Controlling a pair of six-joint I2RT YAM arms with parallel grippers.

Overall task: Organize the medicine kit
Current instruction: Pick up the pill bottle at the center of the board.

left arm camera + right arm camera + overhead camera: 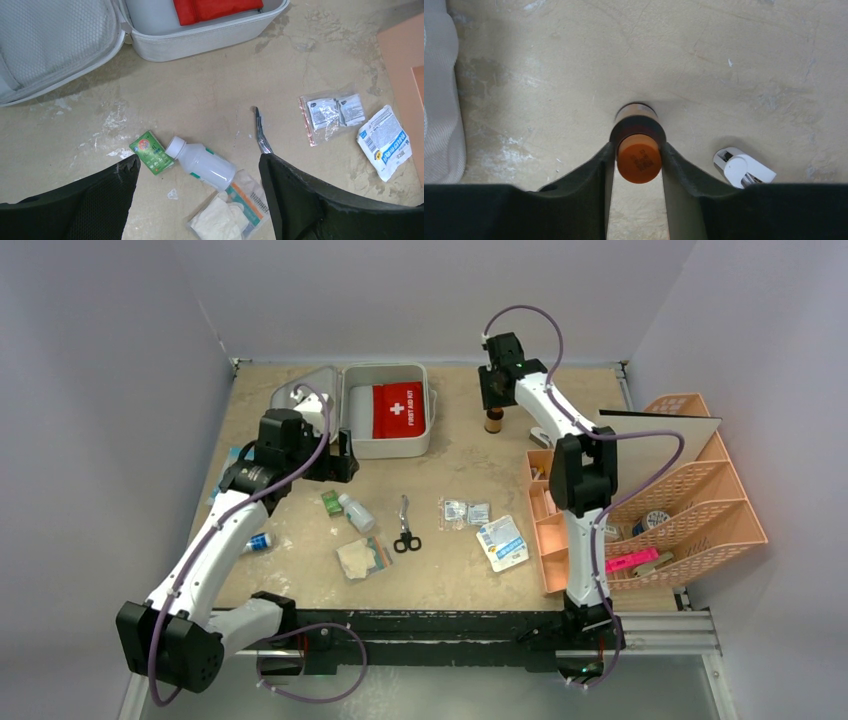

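Right wrist: right jaws pinch the orange-capped brown bottle [638, 155] (upright); left jaws gape empty. Next, lift it into the white hinged plastic kit [357, 416].

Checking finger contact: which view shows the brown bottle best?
Right wrist: the bottle stands upright, close and centred between the fingers. The top view shows it small and far, beneath the right gripper. The left wrist view misses it.

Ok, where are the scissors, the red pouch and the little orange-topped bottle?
scissors [405, 523], top view, near the pivot.
red pouch [398, 408], top view, white cross.
orange-topped bottle [639, 158], right wrist view, orange cap.
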